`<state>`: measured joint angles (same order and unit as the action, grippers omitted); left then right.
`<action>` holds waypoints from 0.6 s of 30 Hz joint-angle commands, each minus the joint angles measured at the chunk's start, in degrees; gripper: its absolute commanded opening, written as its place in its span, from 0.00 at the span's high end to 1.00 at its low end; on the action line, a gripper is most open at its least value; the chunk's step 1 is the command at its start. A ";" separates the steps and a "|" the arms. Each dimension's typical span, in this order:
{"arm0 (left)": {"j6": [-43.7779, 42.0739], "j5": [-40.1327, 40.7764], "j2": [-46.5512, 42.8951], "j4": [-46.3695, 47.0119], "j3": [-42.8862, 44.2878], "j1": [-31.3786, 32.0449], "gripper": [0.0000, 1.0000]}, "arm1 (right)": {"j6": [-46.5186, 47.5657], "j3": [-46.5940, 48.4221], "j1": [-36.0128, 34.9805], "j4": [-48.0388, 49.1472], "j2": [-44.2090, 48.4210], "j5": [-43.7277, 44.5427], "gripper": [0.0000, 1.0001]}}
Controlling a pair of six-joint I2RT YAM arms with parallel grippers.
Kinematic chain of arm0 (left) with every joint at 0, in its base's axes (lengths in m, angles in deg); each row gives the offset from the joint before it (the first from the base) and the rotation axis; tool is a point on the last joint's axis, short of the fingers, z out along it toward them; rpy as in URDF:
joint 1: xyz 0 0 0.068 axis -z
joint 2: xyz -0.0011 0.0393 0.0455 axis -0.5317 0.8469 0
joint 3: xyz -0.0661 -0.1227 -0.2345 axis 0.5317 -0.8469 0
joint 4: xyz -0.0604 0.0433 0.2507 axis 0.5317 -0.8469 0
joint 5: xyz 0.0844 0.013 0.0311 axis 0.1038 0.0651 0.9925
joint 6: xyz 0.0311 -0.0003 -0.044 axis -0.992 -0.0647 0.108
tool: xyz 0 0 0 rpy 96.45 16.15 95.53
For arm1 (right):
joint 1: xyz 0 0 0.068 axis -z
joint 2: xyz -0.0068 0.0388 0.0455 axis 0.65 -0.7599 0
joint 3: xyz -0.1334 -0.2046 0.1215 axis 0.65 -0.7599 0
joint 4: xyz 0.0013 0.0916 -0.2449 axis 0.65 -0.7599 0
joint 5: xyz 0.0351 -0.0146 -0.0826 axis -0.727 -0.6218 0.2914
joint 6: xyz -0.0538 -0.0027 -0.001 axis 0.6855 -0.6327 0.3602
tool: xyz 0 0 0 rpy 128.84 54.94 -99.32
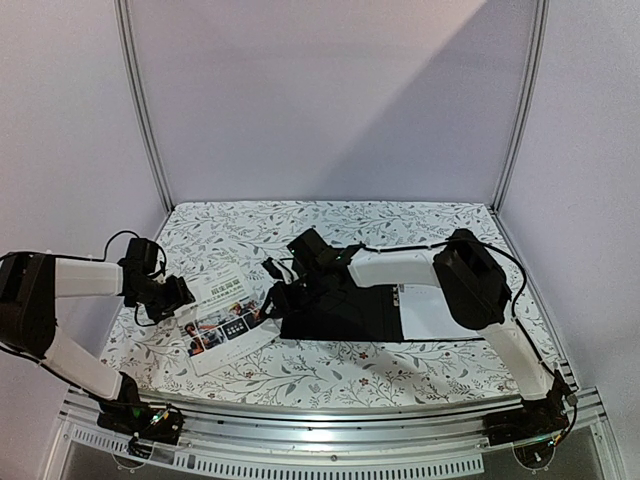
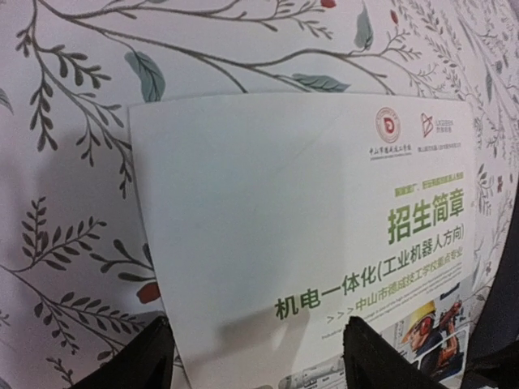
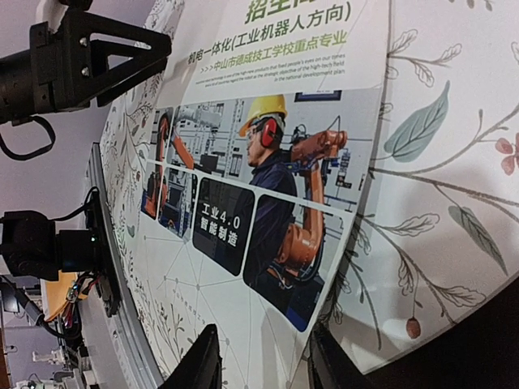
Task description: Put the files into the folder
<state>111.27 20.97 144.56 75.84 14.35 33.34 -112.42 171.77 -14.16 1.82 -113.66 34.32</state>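
The top view places the brochure [image 1: 225, 322] on the table just left of the open folder [image 1: 340, 316], and also shows the left gripper [image 2: 259, 358] and right gripper [image 3: 261, 366] spread over its opposite edges.

The brochure sheet [image 1: 225, 322] lies on the table [image 1: 400, 225] just left of the folder [image 1: 340, 318]

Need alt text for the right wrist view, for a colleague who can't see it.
A colourful brochure sheet lies on the floral tablecloth, picturing a worker in a yellow hard hat beside orange robot arms. The right gripper, open, frames its near edge; the left gripper is at upper left.
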 commanded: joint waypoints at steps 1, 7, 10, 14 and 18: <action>0.37 -1.70 1.26 0.14 -0.93 -0.51 0.29 | -2.71 0.90 -1.08 -0.02 -1.55 1.76 0.63; 0.51 -2.18 1.18 0.14 -1.19 -0.51 0.29 | -3.20 0.90 -1.35 -4.65 -0.92 8.80 0.57; 0.46 -2.30 1.26 0.26 -1.19 -0.46 0.29 | -3.34 0.86 -1.45 -6.06 -0.45 10.97 0.55; 0.45 -2.52 1.26 0.08 -1.36 -0.49 0.29 | -4.39 0.88 -1.51 -8.53 -0.08 11.48 0.55; 0.68 -2.79 1.26 -0.02 -1.48 -0.42 0.29 | -5.14 0.87 -1.95 -9.14 -0.25 10.01 0.55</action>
<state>111.29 19.57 144.80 76.85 14.17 33.34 -116.27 172.67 -15.40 -2.04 -113.66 42.71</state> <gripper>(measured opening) 0.707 0.451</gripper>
